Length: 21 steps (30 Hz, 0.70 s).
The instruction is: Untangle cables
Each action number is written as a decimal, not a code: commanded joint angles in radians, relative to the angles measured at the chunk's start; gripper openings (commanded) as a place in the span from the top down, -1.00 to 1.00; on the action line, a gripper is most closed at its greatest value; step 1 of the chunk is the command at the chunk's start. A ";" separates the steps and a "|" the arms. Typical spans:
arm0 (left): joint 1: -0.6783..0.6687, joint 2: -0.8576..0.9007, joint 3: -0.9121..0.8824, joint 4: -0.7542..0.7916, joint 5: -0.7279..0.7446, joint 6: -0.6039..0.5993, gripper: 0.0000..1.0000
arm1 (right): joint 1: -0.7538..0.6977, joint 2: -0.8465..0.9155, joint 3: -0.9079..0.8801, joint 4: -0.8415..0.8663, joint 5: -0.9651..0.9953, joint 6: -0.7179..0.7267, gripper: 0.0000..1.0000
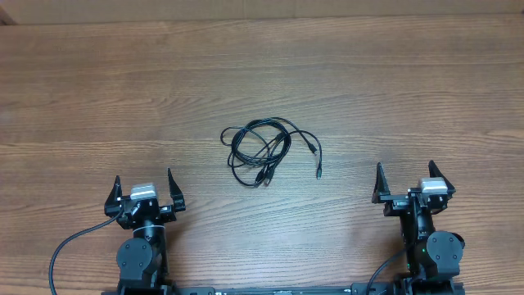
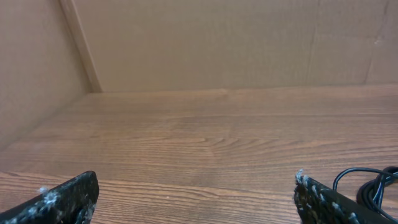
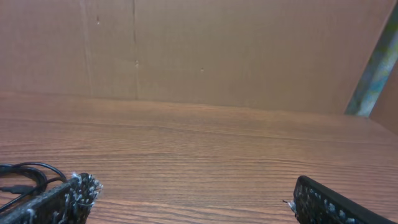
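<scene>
The cables (image 1: 264, 150) lie as a tangle of thin black loops in the middle of the wooden table, with small plug ends near the tangle's lower edge and one end trailing to the right. A bit of the cables shows at the right edge of the left wrist view (image 2: 373, 183) and at the left edge of the right wrist view (image 3: 22, 177). My left gripper (image 1: 143, 187) is open and empty near the front left, well short of the cables. My right gripper (image 1: 404, 179) is open and empty at the front right, also apart from them.
The wooden table (image 1: 262, 74) stretches back to a brown cardboard wall (image 2: 217, 43). A cardboard side wall stands at the left (image 2: 31, 68). A greenish post (image 3: 376, 68) stands at the far right. A thick black arm cable (image 1: 70, 246) loops beside the left arm's base.
</scene>
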 commanded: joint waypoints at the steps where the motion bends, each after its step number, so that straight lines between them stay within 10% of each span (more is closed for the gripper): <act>1: 0.010 -0.009 -0.003 0.002 -0.021 0.023 -0.99 | -0.005 -0.008 -0.010 0.008 0.002 0.003 -1.00; 21: 0.010 -0.009 -0.003 0.002 -0.021 0.023 -0.99 | -0.005 -0.008 -0.010 0.008 0.002 0.003 -1.00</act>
